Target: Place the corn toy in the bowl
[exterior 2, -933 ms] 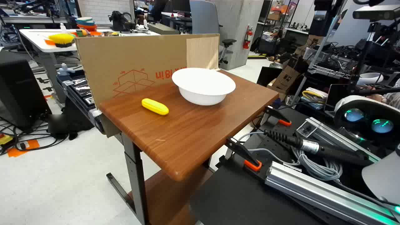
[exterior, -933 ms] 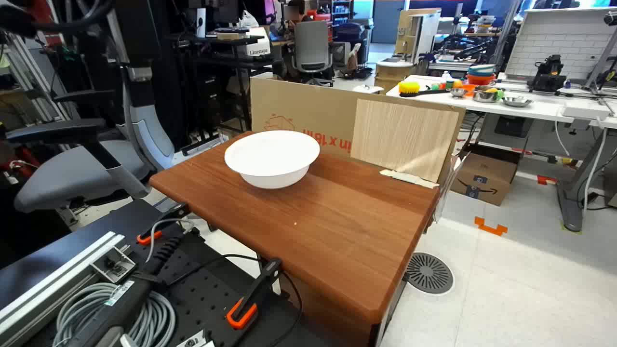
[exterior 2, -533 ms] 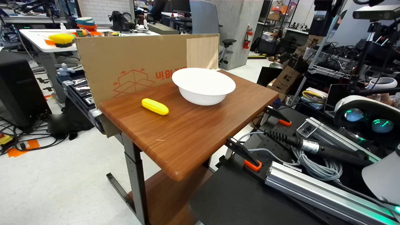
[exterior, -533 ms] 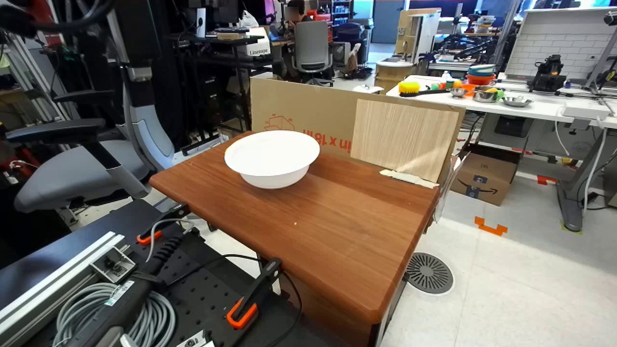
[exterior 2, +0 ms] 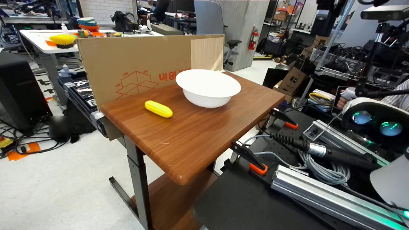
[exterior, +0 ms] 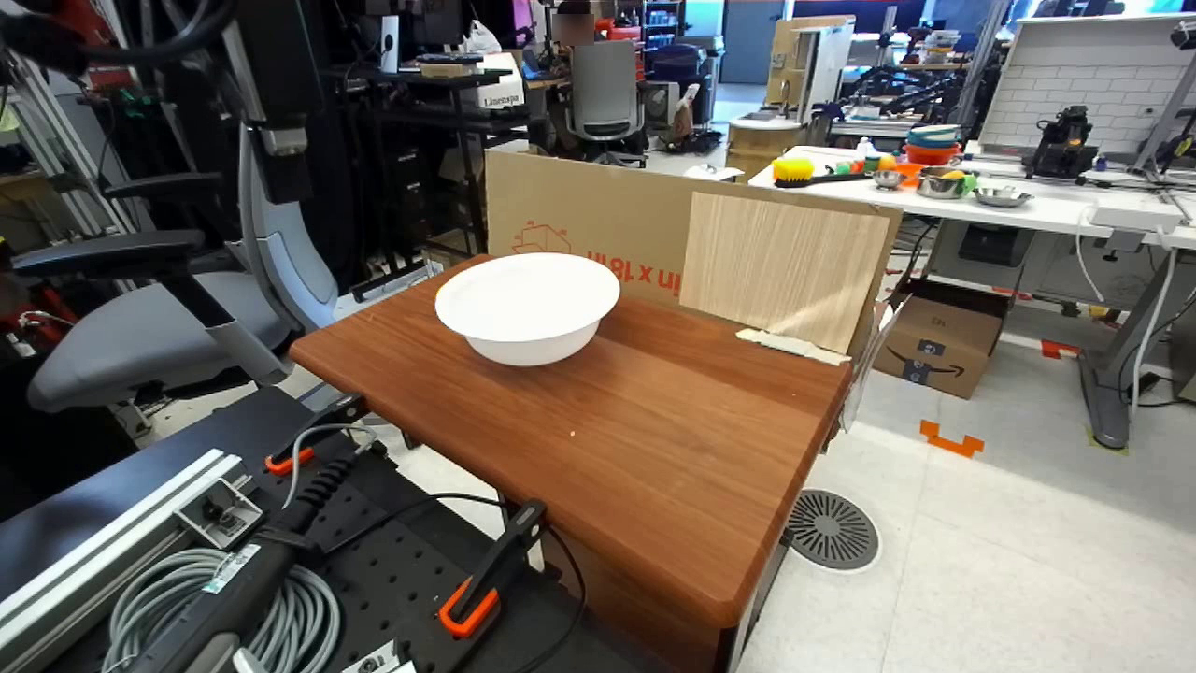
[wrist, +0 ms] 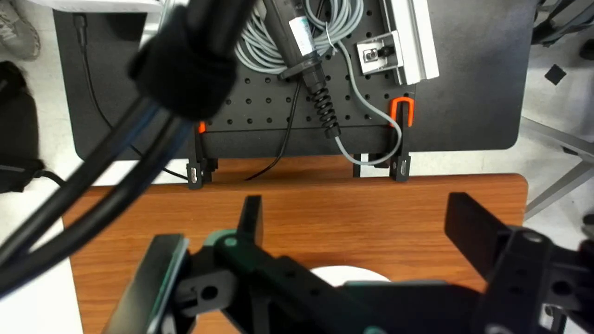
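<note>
The yellow corn toy [exterior 2: 158, 109] lies on the brown table [exterior 2: 191, 137] in an exterior view, beside the bowl and apart from it. In an exterior view only a thin yellow sliver of the corn toy [exterior: 441, 293] shows past the bowl's rim. The white bowl [exterior 2: 207, 89] stands upright on the table and shows in both exterior views [exterior: 528, 308]. In the wrist view part of the bowl [wrist: 348, 274] shows behind the gripper's body; the corn toy is out of view there. My gripper [wrist: 355, 199] is open above the table, nothing between its fingers.
A cardboard sheet [exterior: 589, 206] stands along the table's far edge. Black clamps with orange ends [exterior: 495, 570] grip the near edge. A black bench [exterior 2: 243, 198] with coiled cable [exterior 2: 329, 171] and a metal rail adjoins it. A person's hand [exterior 2: 342, 103] shows at the right.
The black arm part at the upper edge has shifted a little towards the table in both exterior views. The hand-held white controller has moved left. The toy and bowl have not moved.
</note>
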`<state>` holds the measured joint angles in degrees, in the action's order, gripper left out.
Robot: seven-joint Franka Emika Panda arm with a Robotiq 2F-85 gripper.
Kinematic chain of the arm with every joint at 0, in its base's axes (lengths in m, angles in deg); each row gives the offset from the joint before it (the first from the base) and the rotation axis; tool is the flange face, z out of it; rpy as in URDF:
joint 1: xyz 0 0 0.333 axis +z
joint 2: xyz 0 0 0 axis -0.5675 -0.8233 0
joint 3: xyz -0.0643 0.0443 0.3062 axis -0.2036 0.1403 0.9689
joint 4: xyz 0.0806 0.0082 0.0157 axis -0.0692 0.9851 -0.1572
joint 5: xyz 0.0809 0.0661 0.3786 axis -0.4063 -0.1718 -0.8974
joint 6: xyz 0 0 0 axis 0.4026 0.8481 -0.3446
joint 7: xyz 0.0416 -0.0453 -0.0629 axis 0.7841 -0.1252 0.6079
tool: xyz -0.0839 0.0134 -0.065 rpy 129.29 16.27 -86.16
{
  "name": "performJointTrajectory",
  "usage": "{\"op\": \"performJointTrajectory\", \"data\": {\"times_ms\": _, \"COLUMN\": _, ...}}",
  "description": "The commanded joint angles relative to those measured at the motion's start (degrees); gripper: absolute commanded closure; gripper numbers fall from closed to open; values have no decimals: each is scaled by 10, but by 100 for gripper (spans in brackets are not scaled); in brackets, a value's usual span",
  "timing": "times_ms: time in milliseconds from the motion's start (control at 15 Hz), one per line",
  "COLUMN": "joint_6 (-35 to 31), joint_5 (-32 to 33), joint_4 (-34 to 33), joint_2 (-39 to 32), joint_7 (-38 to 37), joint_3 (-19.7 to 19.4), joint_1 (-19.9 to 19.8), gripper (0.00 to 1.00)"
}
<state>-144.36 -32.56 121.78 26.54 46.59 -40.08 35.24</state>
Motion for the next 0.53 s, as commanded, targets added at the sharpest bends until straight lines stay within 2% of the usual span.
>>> {"op": "performJointTrajectory", "data": {"times_ms": 0, "joint_6": -77, "joint_5": -33, "joint_4": -40, "joint_2": -92, "joint_7": 3, "joint_3": 5, "joint_1": 28, "gripper": 0}}
{"op": "performJointTrajectory", "data": {"times_ms": 200, "joint_6": -152, "joint_5": -61, "joint_4": -82, "joint_2": -186, "joint_7": -13, "joint_3": 20, "joint_1": 47, "gripper": 0}}
{"op": "performJointTrajectory", "data": {"times_ms": 467, "joint_6": -213, "joint_5": -70, "joint_4": -164, "joint_2": -321, "joint_7": -31, "joint_3": 45, "joint_1": 61, "gripper": 0}}
